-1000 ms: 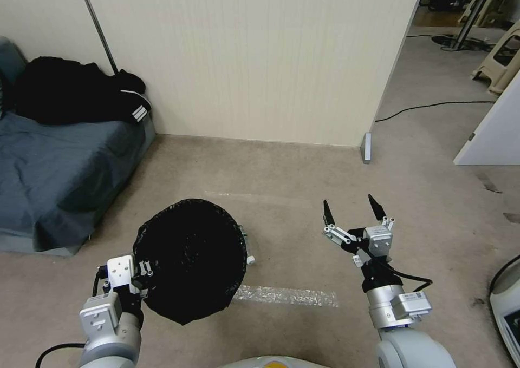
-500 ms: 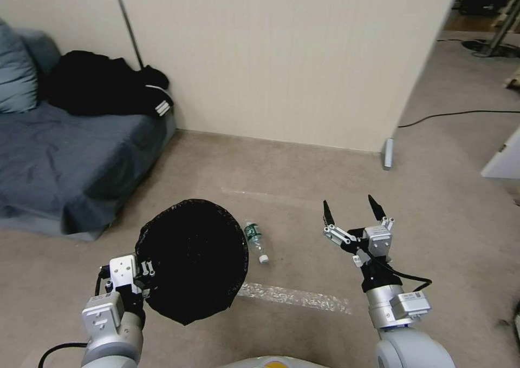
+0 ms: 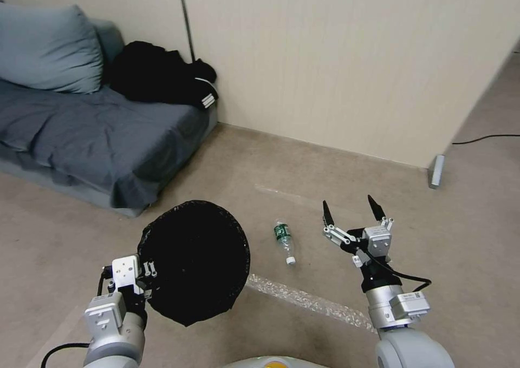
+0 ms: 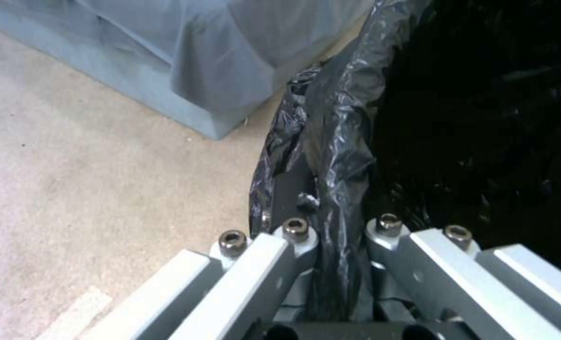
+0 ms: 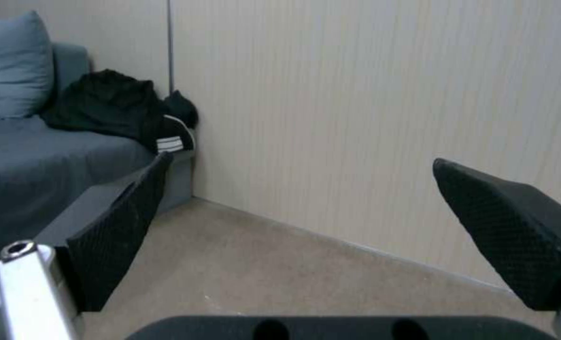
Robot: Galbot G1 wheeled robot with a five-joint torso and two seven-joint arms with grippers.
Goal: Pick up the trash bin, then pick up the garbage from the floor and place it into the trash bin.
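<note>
One grey sofa [image 3: 81,135] stood against the wall at the robot's left, with one grey-blue cushion [image 3: 49,48] at its back and one heap of black clothing [image 3: 157,81] with white stripes at its end by the wall. One pale wall panel [image 3: 346,59] ran across the far side, and the carpet [image 3: 233,162] carried one strip of clear tape [image 3: 309,302] in front of the robot.

There was one trash bin [image 3: 193,261], held up off the carpet at the robot's front left, its mouth facing the head camera and lined with one crinkled black bag. Only the black liner showed; the bin's body could not be made out.

Two grippers were in view. The left gripper [image 3: 145,270] was at the bin's near-left rim; in the left wrist view its fingers [image 4: 274,255] were drawn close together, clamped on the liner-covered rim [image 4: 337,156], with the folded bag pinched between them. The right gripper [image 3: 352,212] hung above the carpet at the robot's front right, holding nothing, its two black fingers spread wide apart, touching nothing.

One piece of garbage was visible: a small clear bottle [image 3: 284,242] with a green label and a white cap. It lay on its side on the carpet between the bin and the right gripper, apart from both, its cap end toward the robot.
</note>
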